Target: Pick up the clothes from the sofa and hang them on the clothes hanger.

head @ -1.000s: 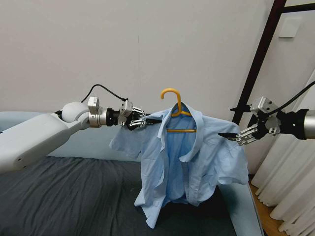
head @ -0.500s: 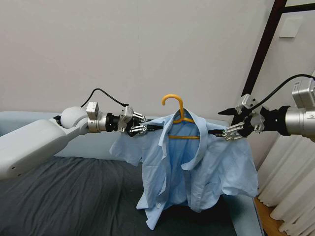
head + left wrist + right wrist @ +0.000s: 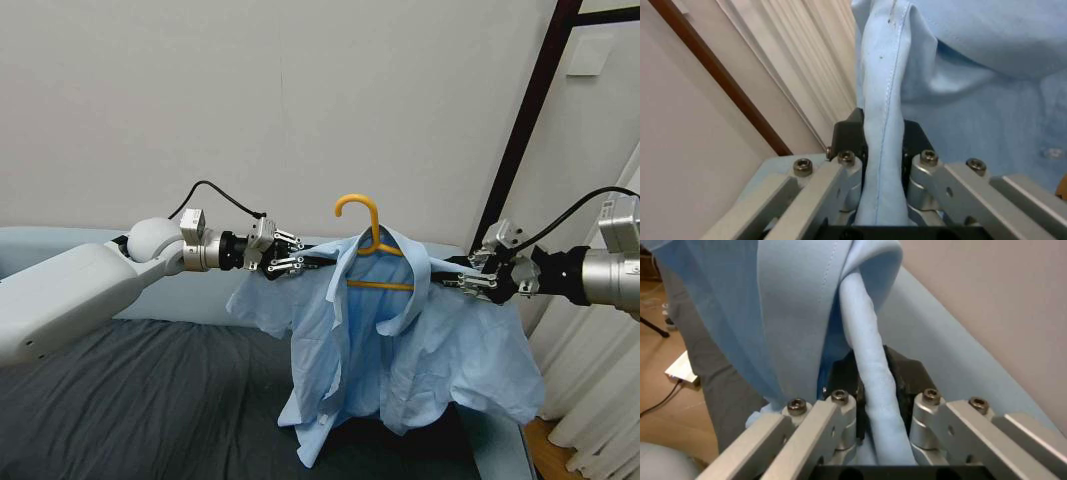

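The pick-up is judged complete: the shirt (image 3: 400, 340) is held clear of the sofa (image 3: 120, 400), which lies along the lower left of the frame. The step in hand is judged to be the hand-over to the right gripper.

Left of centre, the left gripper (image 3: 305, 262) is clenched on a rolled fold of the shirt's shoulder. In the left wrist view the fold is seen pinched between narrowly set jaws.

At centre, the yellow hanger (image 3: 365, 225) is seated inside the collar, with its hook standing free above. The shirt hangs from it, open at the front, down to the lower centre.

Right of centre, the right gripper (image 3: 462, 281) is clamped likewise on the opposite shoulder fold.

At upper right, a dark pole (image 3: 520, 130) is seen. A rail cannot be made out. The next move is judged to require the right clamp to be held shut while the left is opened.
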Motion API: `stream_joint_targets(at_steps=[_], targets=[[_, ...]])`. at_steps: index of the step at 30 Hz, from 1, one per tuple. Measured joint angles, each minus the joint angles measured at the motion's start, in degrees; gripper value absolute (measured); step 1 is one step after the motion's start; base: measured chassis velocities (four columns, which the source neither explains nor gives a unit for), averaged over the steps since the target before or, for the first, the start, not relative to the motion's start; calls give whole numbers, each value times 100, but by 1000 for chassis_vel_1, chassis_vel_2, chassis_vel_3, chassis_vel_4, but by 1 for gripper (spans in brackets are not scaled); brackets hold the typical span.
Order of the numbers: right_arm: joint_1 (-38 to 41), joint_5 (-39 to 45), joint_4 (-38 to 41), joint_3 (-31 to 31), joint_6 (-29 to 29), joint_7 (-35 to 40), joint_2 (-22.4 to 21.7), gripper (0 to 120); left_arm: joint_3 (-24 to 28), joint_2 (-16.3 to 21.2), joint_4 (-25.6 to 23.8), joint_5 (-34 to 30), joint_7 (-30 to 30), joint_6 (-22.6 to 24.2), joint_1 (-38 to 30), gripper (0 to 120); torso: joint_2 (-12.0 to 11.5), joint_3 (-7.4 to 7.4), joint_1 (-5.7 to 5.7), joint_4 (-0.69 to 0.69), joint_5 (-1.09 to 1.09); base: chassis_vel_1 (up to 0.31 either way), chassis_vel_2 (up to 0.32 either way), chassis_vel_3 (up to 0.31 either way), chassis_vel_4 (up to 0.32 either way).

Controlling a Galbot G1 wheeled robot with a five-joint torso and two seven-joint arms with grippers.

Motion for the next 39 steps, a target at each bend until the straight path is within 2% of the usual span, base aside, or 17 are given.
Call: stream_joint_targets(at_steps=[7, 8, 11, 13, 14, 19, 21, 25, 26, 29, 31, 33, 34, 35, 38, 39], targets=[[0, -8, 1, -34, 95, -67, -1, 9, 1, 40, -28, 64, -218, -101, 36, 8, 0, 0, 0, -1, 0, 0, 0, 0, 0], [3, -6, -7, -55, 127, -80, -1, 9, 4, 65, -37, 133, -358, -195, 57, 14, 0, 0, 0, -1, 1, 0, 0, 0, 0], [13, -9, -18, -84, 149, -101, -1, 7, 30, 104, -57, 240, -637, -339, 78, 20, 0, 0, 0, 0, 0, 0, 0, 0, 0], [27, -9, -5, -115, 165, -100, 13, 7, 51, 138, -90, 326, -1001, -479, 83, 32, 0, 0, 0, 0, -1, 0, 0, 0, 0], [27, -9, -5, -115, 165, -100, 13, 7, 51, 138, -90, 326, -1001, -479, 83, 32, 0, 0, 0, 0, -1, 0, 0, 0, 0], [73, 81, 36, -219, 158, 103, 146, 7, 60, 254, -73, 469, -1421, -730, 46, 54, 0, 0, 0, -1, 0, 0, 0, 0, 0], [102, 134, 50, -250, 145, 177, 201, 7, 14, 282, -80, 487, -1469, -751, 65, 57, 0, 0, 0, -1, 0, 0, 0, 0, 0], [243, 419, 33, -305, 69, 582, 514, 7, -577, 494, -240, 548, -1643, -773, 484, 76, 0, 0, 0, -2, 0, 0, 0, 0, 0], [243, 419, 33, -305, 69, 582, 514, 7, -577, 494, -240, 548, -1643, -773, 484, 76, 0, 0, 0, -2, 0, 0, 0, 0, 0], [320, 677, -58, -166, -45, 869, 694, 7, -1133, 751, -497, 668, -1679, -775, 1013, 89, 0, 0, 0, 1, 1, 0, 0, 0, 0], [335, 808, -89, -55, -114, 991, 734, 7, -1313, 811, -593, 751, -1786, -771, 1210, 93, 0, 0, 0, 3, 0, 0, 0, 0, 0], [348, 1153, -164, 235, -260, 1290, 790, 7, -1611, 931, -902, 915, -2326, -765, 1635, 99, 0, 0, 0, 1, -2, 0, 0, 0, 0], [344, 1315, -196, 386, -341, 1428, 799, 7, -1685, 969, -1037, 962, -2597, -760, 1773, 100, 0, 0, 0, 0, 0, 0, 0, 0, 0], [344, 1315, -196, 386, -341, 1428, 799, 7, -1685, 969, -1037, 962, -2597, -760, 1773, 100, 0, 0, 0, 0, 0, 0, 0, 0, 0], [280, 1905, -375, 927, -593, 1893, 748, 7, -1998, 956, -1553, 1057, -3476, -676, 2289, 100, 0, 0, 0, -1, 0, 0, 0, 0, 0], [280, 1905, -375, 927, -593, 1893, 748, 7, -1998, 956, -1553, 1057, -3476, -676, 2289, 100, 0, 0, 0, -1, 0, 0, 0, 0, 0]])
